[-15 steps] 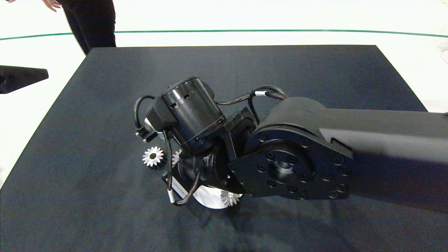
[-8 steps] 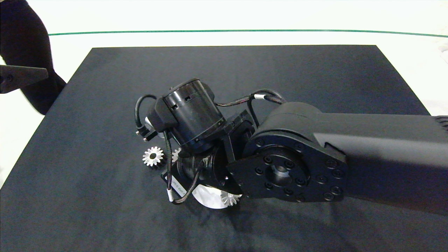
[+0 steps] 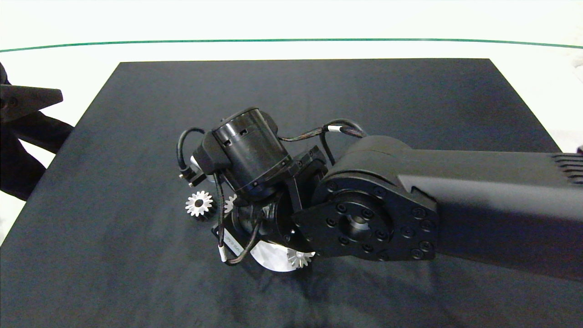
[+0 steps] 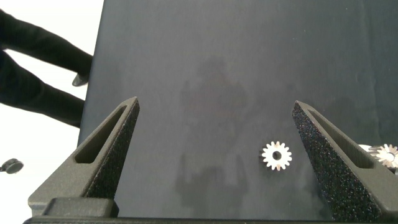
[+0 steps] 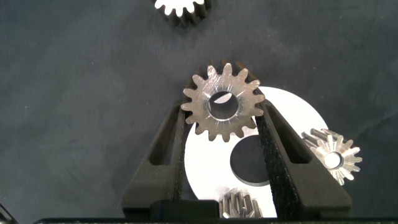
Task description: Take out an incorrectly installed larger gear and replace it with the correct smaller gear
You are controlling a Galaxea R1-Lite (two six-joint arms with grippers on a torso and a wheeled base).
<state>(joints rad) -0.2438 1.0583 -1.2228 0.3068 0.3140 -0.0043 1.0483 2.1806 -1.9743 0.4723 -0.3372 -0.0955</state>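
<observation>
Silver, with a wide centre hole, the smaller gear [image 5: 223,104] sits clamped between the right pincer [image 5: 222,127] fingers, above a white disc [image 5: 292,134] on the black table [image 3: 364,91]. A bevel-like gear [image 5: 334,155] appears to rest at the disc's edge. The left pincer [image 4: 214,158] hangs apart over bare table, near another gear [image 4: 276,155].

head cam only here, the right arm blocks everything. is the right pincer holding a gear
observer: Yes, the right pincer is shut on the smaller gear, one finger on each side.
operator: is it over the disc hole yet
observer: No. It overlaps the white disc at its rim, and the dark hole is uncovered.
operator: left pincer?
observer: The left pincer is open and holds nothing, above the black mat.
</observation>
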